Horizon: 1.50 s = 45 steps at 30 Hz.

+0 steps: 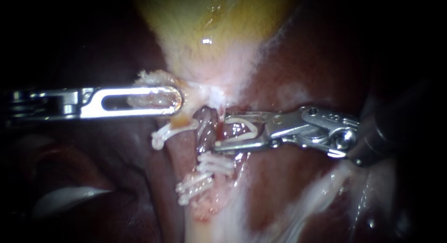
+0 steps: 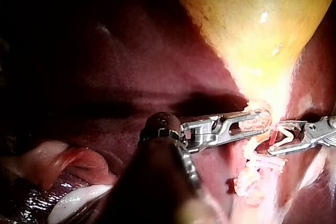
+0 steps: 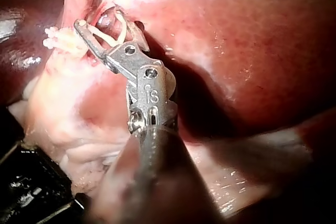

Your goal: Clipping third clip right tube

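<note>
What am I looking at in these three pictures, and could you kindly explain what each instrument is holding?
This is a surgical robot working at a bench on a pig's liver and its yellowish gallbladder. The wide picture comes from the endoscope, close to the tissue. The other two come from a camera on each arm, looking along that arm's own shaft. The left instrument grips whitish tissue at the gallbladder's narrow end. The right instrument carries an open white clip, brought up to the right tube, just above two clips already on that tube. I cannot tell whether the tube lies fully inside the open clip. Further clips sit nearby.
</note>
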Motion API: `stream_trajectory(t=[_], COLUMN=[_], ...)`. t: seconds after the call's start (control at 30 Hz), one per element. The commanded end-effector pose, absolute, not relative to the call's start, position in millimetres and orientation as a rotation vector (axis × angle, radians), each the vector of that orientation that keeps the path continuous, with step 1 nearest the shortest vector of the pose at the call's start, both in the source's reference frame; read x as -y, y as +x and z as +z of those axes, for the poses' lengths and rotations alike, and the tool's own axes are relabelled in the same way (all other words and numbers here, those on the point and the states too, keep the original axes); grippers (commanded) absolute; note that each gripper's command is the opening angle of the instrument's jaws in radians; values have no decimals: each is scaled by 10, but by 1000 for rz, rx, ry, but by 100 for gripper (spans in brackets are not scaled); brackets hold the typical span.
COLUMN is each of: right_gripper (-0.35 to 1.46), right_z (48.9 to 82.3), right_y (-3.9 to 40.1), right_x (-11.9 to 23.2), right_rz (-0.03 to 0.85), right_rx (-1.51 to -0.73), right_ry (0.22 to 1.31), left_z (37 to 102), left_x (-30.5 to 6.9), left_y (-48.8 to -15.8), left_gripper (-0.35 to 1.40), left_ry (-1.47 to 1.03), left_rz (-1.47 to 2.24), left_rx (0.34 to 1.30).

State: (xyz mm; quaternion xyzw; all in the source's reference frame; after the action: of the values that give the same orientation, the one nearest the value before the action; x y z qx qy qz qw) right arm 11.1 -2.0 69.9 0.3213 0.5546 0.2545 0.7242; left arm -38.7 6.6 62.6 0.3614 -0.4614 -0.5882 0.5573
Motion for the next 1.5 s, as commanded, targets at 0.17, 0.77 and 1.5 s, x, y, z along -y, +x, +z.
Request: stream_trajectory(t=[0.17,0.77,1.5], right_gripper=[48,47,46], right_z=[700,688,651], right_y=[118,114,116], right_x=[20,21,17], right_rz=[595,636,635], right_rx=[-1274,-1369,-1443], right_ry=[761,894,966], left_z=[626,628,631], left_x=[-65,-66,-66], left_y=[-387,-383,-381], left_gripper=[-35,-35,-35], left_ry=[853,855,855], left_rz=[-1388,-1385,-1384], left_rx=[1089,1089,1089])
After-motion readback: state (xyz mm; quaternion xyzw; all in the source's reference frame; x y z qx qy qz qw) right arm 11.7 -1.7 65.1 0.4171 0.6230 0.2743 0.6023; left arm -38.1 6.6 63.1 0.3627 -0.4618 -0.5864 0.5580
